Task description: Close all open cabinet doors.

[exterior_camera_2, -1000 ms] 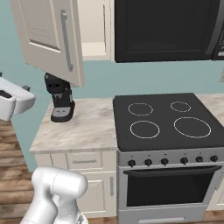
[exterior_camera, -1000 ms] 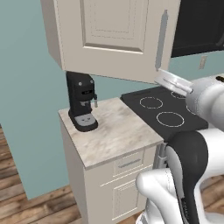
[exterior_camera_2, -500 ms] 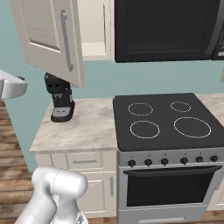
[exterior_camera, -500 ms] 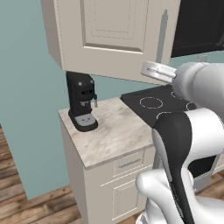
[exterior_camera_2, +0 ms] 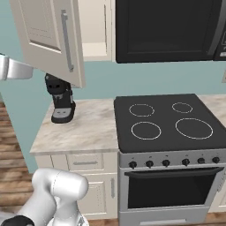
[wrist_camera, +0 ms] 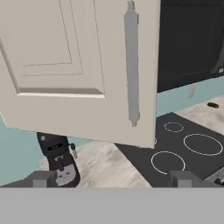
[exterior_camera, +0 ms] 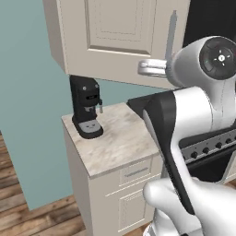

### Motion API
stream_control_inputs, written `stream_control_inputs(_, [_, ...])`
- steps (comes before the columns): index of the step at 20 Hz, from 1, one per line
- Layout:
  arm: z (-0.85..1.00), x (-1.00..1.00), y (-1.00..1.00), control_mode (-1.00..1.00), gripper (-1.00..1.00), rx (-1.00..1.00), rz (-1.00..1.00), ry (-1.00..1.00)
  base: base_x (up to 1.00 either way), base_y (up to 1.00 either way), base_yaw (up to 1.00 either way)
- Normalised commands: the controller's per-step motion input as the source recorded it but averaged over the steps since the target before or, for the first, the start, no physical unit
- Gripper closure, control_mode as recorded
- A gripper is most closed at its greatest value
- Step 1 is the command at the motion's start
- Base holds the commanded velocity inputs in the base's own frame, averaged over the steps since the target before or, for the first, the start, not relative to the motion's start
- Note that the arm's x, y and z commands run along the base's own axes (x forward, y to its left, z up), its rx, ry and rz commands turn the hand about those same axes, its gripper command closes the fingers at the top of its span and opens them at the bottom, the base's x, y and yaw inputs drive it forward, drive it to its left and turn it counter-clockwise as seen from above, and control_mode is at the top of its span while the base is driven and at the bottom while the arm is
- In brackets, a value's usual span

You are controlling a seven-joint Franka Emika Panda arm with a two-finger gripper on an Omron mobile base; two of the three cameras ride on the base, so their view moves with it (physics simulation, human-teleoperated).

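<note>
The tall beige upper cabinet door with a recessed panel (exterior_camera_2: 46,37) stands swung wide open from the wall cabinet left of the black microwave (exterior_camera_2: 167,28), its long vertical silver bar handle (exterior_camera_2: 66,40) near the free edge that hangs out over the counter. Across the last second the door has not moved; it sits at the same angle in both base views.

What has changed is the arm. Its white wrist has swung up from stove height, and the gripper (wrist_camera: 111,179) now faces the door's outer panel, with the handle close ahead in the hand view. The two dark fingertips (wrist_camera: 43,179) stand well apart, so the jaws are spread and hold nothing, and they are not yet touching the door.

I judge this the approach for a push; closing has not begun. Below sit the black coffee machine (exterior_camera_2: 60,99) on the marbled beige countertop (exterior_camera_2: 79,128) and the black glass cooktop (exterior_camera_2: 165,121) beside it.
</note>
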Motion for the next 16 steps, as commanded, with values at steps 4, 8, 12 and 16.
stream_control_inputs(4, [-0.34,0.53,0.0,-1.0,-1.0,-0.11,-0.01,-0.04,0.0,0.0,0.0])
stream_control_inputs(8, [-0.22,0.6,-0.01,-1.0,-1.0,-0.09,-0.04,-0.02,0.0,0.0,0.0])
stream_control_inputs(12, [0.0,0.41,0.0,-1.0,-1.0,-0.07,-0.05,-0.09,0.0,0.0,0.0])
stream_control_inputs(16, [0.0,0.42,0.0,-1.0,-1.0,-0.05,-0.04,-0.06,0.0,0.0,0.0])
